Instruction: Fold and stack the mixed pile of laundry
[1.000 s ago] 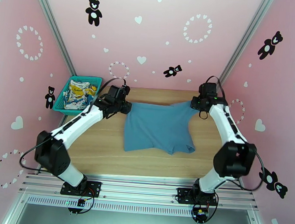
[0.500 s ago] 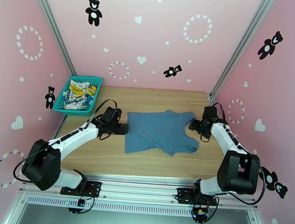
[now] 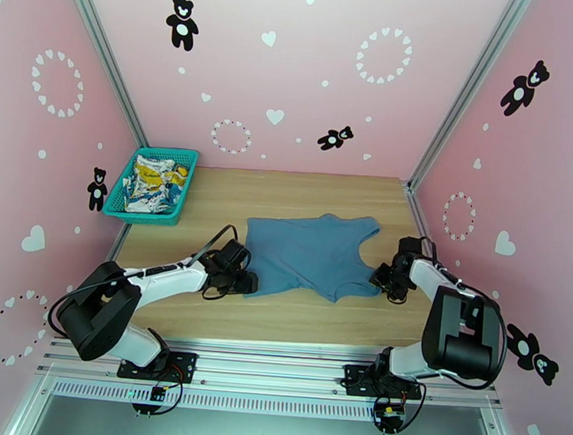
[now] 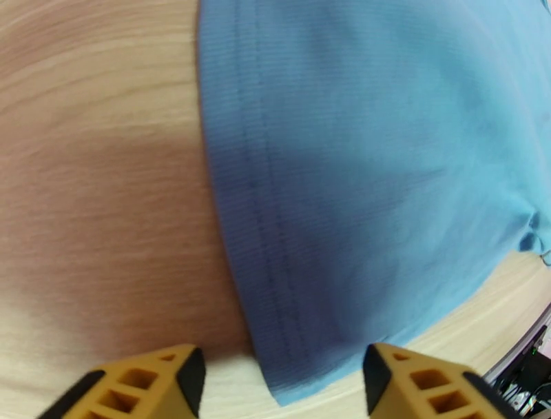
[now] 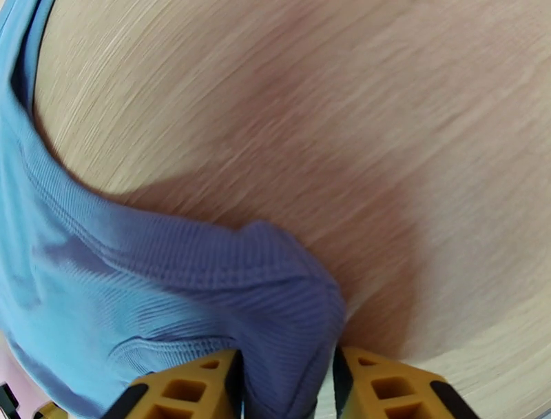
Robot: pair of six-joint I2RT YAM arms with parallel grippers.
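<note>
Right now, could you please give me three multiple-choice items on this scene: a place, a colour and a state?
1. The printed white cloth lies: A in the teal basket; B on the floor; C on the wall.
2. The tank top is: A red; B blue; C green.
3. The left pincer is: A open; B shut on the basket; C shut on the printed cloth.
Key: 1 A, it fills the far-left basket; 2 B, plainly blue; 3 A, its jaws stand apart astride the top's corner.
</note>
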